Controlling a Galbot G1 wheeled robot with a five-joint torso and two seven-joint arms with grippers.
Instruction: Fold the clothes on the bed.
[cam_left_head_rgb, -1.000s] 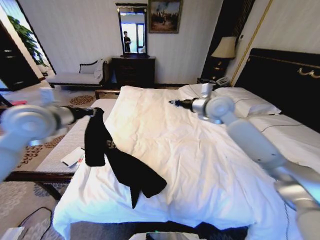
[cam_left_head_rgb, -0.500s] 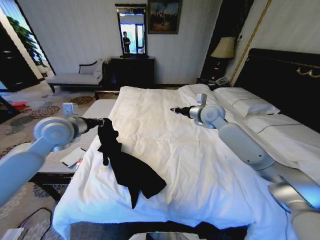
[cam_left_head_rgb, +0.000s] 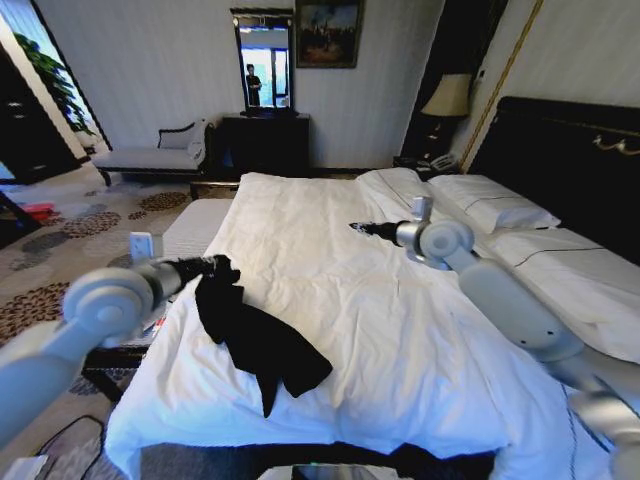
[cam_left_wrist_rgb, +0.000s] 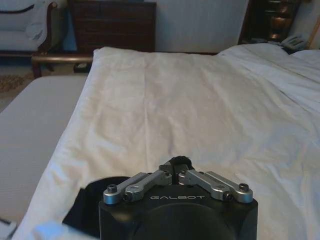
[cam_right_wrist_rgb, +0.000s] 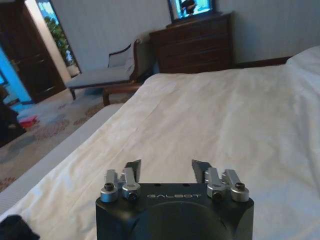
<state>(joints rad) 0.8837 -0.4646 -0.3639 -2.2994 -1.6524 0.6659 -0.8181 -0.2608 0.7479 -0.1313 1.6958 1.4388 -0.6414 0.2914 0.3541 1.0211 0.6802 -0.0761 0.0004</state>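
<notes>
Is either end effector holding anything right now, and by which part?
Left end effector pinches the black top by one bunched end; which part can't be told. Right end effector holds nothing.
</notes>
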